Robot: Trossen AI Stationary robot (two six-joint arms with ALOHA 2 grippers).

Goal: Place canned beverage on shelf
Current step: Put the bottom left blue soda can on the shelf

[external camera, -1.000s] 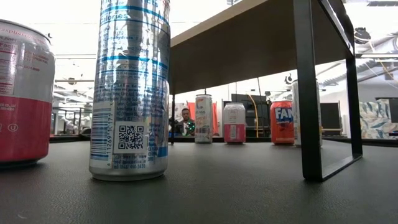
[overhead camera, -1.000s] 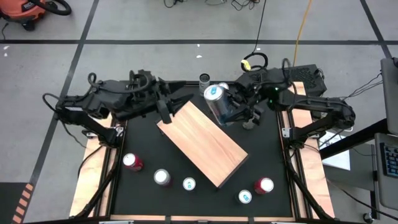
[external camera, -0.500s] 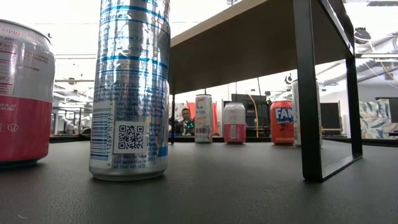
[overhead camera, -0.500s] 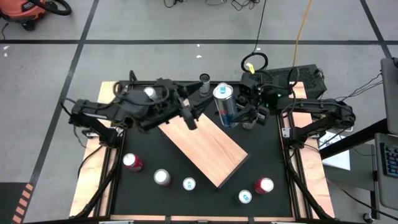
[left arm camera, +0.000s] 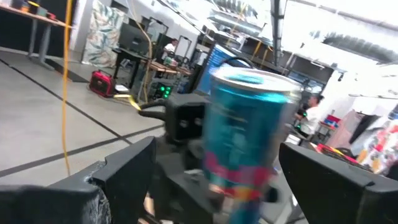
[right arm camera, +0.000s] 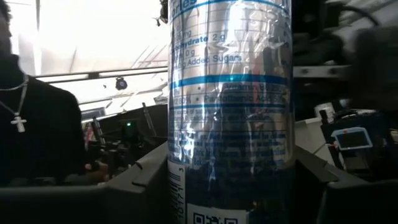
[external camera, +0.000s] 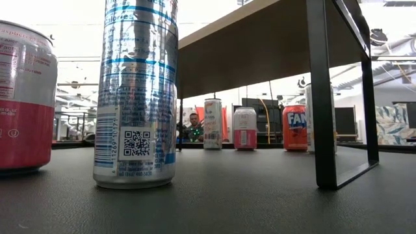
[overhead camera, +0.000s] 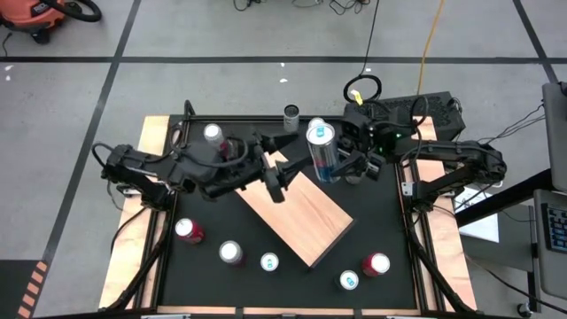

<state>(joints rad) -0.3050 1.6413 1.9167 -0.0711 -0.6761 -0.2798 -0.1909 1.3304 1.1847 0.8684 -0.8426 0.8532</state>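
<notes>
The right gripper (overhead camera: pixel 335 167) is closed around a tall silver-and-blue beverage can (overhead camera: pixel 322 151), holding it upright above the far end of the shelf (overhead camera: pixel 292 208), the pale wooden slab that lies diagonally across the middle of the black table (overhead camera: pixel 204 270). The right wrist view shows that can (right arm camera: pixel 230 112) filling the frame between the gripper's two dark fingers (right arm camera: pixel 134 180), its printed label and a corner of a QR code facing the camera; a person in dark clothing (right arm camera: pixel 37 134) stands in the room beyond. The left gripper (overhead camera: pixel 276 167) reaches in from the other side with its fingers spread wide and nothing between them, pointed at the held can and close to it, over the shelf's far corner. From the left wrist camera the can (left arm camera: pixel 249 134) stands just ahead of those open fingers (left arm camera: pixel 127 171), blurred, showing a teal side with a pink band. Other cans stand on the table: a silver-topped one (overhead camera: pixel 213 134) at the far left, a small grey one (overhead camera: pixel 291 112) at the far edge, a red one (overhead camera: pixel 188 230) and two silver ones (overhead camera: pixel 231 252) (overhead camera: pixel 269 262) along the near left, and a blue-topped (overhead camera: pixel 349 280) and a red can (overhead camera: pixel 377 263) near right. The low view looks past a tall silver can (external camera: pixel 136 94) and a pink one (external camera: pixel 26 97) beneath the shelf's underside (external camera: pixel 260 45).
</notes>
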